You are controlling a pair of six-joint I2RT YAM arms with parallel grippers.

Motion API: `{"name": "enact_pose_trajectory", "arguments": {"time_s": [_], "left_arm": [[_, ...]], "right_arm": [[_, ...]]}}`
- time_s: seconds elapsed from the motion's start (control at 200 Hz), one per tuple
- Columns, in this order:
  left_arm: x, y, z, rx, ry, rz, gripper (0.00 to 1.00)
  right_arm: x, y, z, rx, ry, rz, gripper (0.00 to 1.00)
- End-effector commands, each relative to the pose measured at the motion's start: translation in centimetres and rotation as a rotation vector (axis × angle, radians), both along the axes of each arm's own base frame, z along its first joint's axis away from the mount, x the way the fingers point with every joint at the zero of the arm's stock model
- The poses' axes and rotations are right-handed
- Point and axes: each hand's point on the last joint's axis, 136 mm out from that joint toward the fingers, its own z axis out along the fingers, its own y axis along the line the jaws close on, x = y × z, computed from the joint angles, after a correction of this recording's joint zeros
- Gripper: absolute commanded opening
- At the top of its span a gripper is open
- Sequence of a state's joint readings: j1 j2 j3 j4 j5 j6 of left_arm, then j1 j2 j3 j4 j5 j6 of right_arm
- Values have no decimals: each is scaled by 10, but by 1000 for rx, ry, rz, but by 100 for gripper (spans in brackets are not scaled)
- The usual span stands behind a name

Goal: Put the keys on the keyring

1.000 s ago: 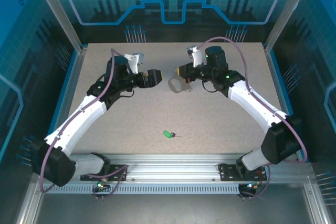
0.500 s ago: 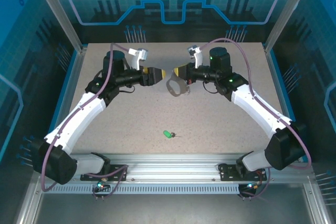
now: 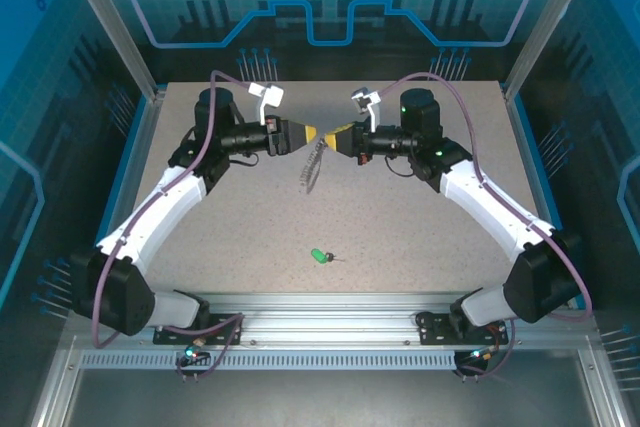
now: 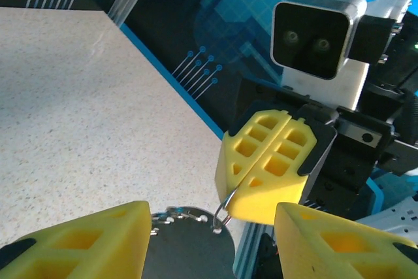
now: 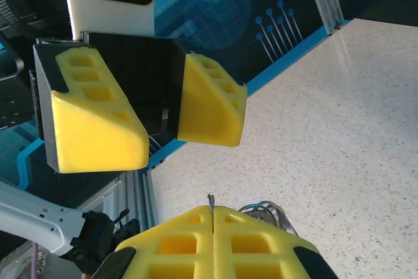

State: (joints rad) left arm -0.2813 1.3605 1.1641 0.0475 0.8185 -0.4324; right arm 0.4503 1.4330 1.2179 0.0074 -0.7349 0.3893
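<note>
Since a second ago your two arms have drawn together over the far middle of the table (image 3: 430, 237). The left gripper (image 3: 306, 134) has come nose to nose with the right gripper (image 3: 334, 137), and the keyring (image 3: 312, 167), which showed as an open loop under the right one, now hangs edge-on between them. The key (image 3: 319, 255) has not moved and lies alone on the table, well apart from both, toward the near edge. Your right gripper is clamped shut on the thin silvery wire at the top of the keyring, so the dark loop dangles freely below. In the left wrist view, your left fingers (image 4: 91, 240) stand apart on either side of the loop with daylight showing. They have narrowed, but I see no contact yet. Expect the ring to be light and stiff but prone to swing and twist on that limp beaded chain (image 4: 175, 213). Pinch the flat of the dark loop itself, not the chain, which will likely slide. The key is tiny and light. Take it by its green plastic head, as the short blade gives the pads little to hold.
</note>
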Motion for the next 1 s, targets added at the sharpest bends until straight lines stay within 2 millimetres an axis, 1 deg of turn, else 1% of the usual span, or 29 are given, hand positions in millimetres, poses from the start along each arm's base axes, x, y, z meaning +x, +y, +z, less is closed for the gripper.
{"name": "enact_pose_trajectory", "arguments": {"time_s": [0.0, 0.115, 0.25, 0.42, 0.68, 0.86, 0.995], "left_arm": [[-7, -4, 8, -43, -33, -61, 54], [-6, -6, 6, -56, -26, -70, 52], [-5, -7, 5, -72, -21, -80, 46], [-3, -10, -1, -88, -7, -86, 46], [-7, -14, 6, -110, -24, -110, 45], [-9, -19, 5, -120, -21, -125, 44], [-10, -23, 6, -131, -21, -133, 41]], "right_arm": [[2, 0, 23, 50, -46, 33, 0], [3, -1, 24, 61, -43, 29, 0], [5, -2, 27, 79, -44, 22, 0], [6, -3, 32, 97, -49, 21, 0], [8, -3, 35, 107, -49, 15, 0], [7, -3, 36, 113, -48, 13, 0], [7, -4, 36, 114, -46, 10, 0]]}}
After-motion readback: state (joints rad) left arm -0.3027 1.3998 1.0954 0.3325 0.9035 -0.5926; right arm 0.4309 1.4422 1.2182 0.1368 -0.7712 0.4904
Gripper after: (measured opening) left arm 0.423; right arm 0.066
